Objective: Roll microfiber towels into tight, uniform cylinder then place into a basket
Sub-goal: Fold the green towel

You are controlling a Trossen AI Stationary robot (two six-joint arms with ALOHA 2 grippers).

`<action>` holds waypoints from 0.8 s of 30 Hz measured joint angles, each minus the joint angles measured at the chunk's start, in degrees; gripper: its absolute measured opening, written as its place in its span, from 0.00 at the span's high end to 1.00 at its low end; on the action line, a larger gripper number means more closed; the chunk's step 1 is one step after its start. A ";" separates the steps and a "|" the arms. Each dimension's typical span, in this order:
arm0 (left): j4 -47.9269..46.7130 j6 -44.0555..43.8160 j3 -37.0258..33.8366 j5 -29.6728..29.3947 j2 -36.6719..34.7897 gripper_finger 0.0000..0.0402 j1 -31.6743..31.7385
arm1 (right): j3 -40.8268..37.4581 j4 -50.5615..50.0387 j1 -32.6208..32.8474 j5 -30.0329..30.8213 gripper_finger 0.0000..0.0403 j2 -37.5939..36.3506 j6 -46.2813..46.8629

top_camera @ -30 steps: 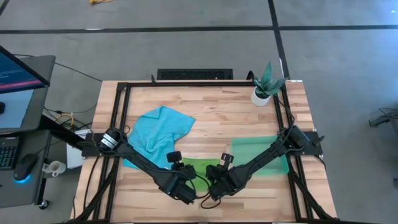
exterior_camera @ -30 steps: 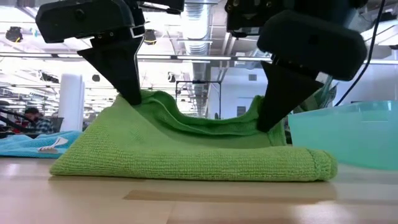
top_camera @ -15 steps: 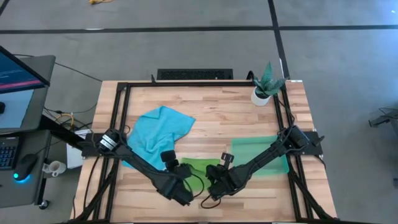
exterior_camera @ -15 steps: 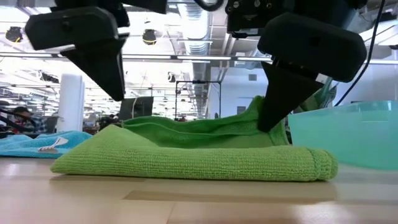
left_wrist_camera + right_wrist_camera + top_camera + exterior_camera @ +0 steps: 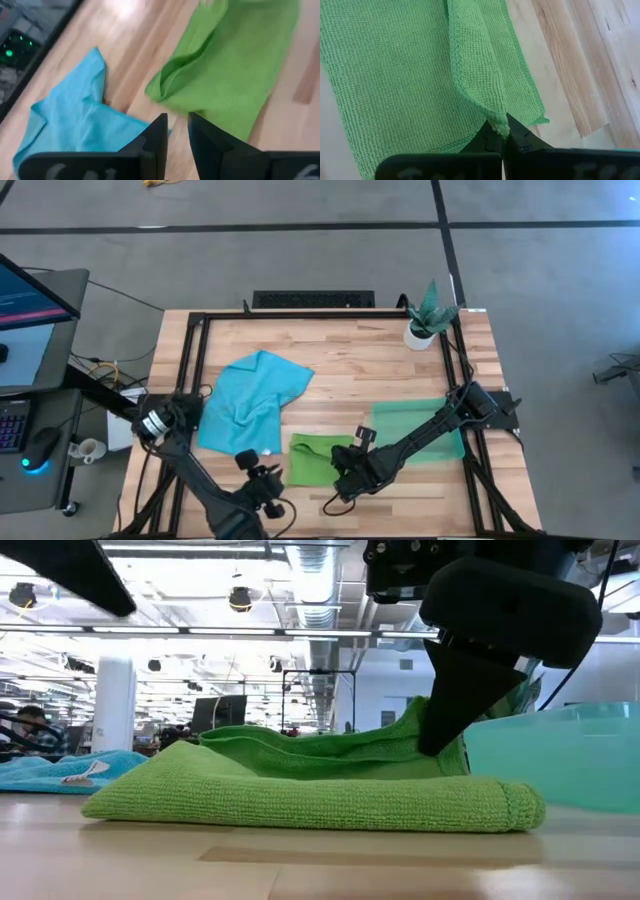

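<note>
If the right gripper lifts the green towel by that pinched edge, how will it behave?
Probably floppy: the lime green towel already sags in soft folds away from the right gripper, which is shut on one edge. Its nubby weave looks grippy, so it would likely drag on the table rather than slide.

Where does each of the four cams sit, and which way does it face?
High: overhead, straight down; both arms, basket.
Low: table height, level; right gripper pinching green towel.
Left wrist: past its slightly parted fingers; blue towel.
Right wrist: fingers clamping the towel's fold.
All share the green towel.
</note>
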 joint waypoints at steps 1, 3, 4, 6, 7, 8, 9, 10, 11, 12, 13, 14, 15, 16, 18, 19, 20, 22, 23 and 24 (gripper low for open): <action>0.00 -0.98 0.00 -1.03 0.00 0.85 -0.34 | 0.00 0.20 0.00 0.01 0.98 0.00 0.15; 0.91 -3.29 -0.73 -2.99 0.00 0.87 -0.64 | 0.00 0.28 0.04 0.00 0.98 0.00 0.52; 1.92 -4.68 -1.68 -4.14 0.00 0.89 -0.71 | 0.00 0.28 0.11 0.00 0.98 0.00 0.51; 4.36 -7.09 -4.06 -5.76 0.02 0.92 -0.81 | 0.00 0.28 0.17 0.00 0.98 0.00 0.50; 5.28 -8.01 -5.21 -5.93 0.02 0.94 -0.80 | 0.00 0.28 0.15 0.00 0.98 0.00 0.50; 6.32 -9.08 -6.39 -5.91 0.02 0.96 -0.73 | 0.00 0.26 0.15 0.00 0.98 0.00 0.50; 7.66 -10.25 -7.75 -5.80 0.04 0.98 -0.48 | 0.00 0.25 0.13 0.00 0.98 0.00 0.48; 9.06 -11.23 -8.99 -5.31 0.06 0.99 -0.27 | 0.00 0.25 0.13 0.00 0.98 0.00 0.50; 10.29 -12.05 -10.02 -4.81 0.07 0.99 -0.13 | 0.02 0.25 0.13 0.00 0.98 0.00 0.48; 11.95 -12.36 -11.04 -4.58 0.02 0.99 0.02 | 0.00 0.25 0.13 0.00 0.98 0.00 0.48; 14.08 -12.37 -11.93 -4.49 -0.07 0.99 0.17 | 0.02 0.21 0.13 0.00 0.98 0.00 0.48; 15.91 -12.33 -12.59 -4.49 -0.07 0.99 0.33 | 0.02 0.17 0.13 0.00 0.98 0.00 0.48; 17.35 -12.31 -13.03 -4.47 -0.07 0.99 0.38 | 0.02 0.15 0.13 0.00 0.98 0.00 0.48; 18.39 -12.30 -13.19 -4.42 -0.07 1.00 0.46 | 0.00 0.14 0.13 0.00 0.98 0.00 0.53; 20.72 -11.09 -13.20 -3.87 -0.09 1.00 0.58 | 0.02 -0.09 0.13 0.00 0.98 0.00 1.27; 22.11 -9.60 -13.20 -3.70 -0.09 1.00 0.64 | 0.02 -0.12 0.13 0.00 0.98 0.00 1.37; 23.33 -8.03 -13.20 -3.68 -0.10 1.00 0.64 | 0.02 -0.12 0.13 0.00 0.98 0.00 1.36; 25.52 -4.58 -13.18 -3.32 -0.59 1.00 0.74 | 0.02 -0.13 0.13 0.00 0.98 0.00 1.37; 26.87 -2.44 -13.12 -2.51 -0.97 1.00 0.86 | 0.02 -0.17 0.13 0.00 0.98 0.00 1.37; 28.15 -0.21 -13.11 -1.54 -1.54 1.00 1.04 | 0.02 -0.23 0.13 0.00 0.98 0.00 1.35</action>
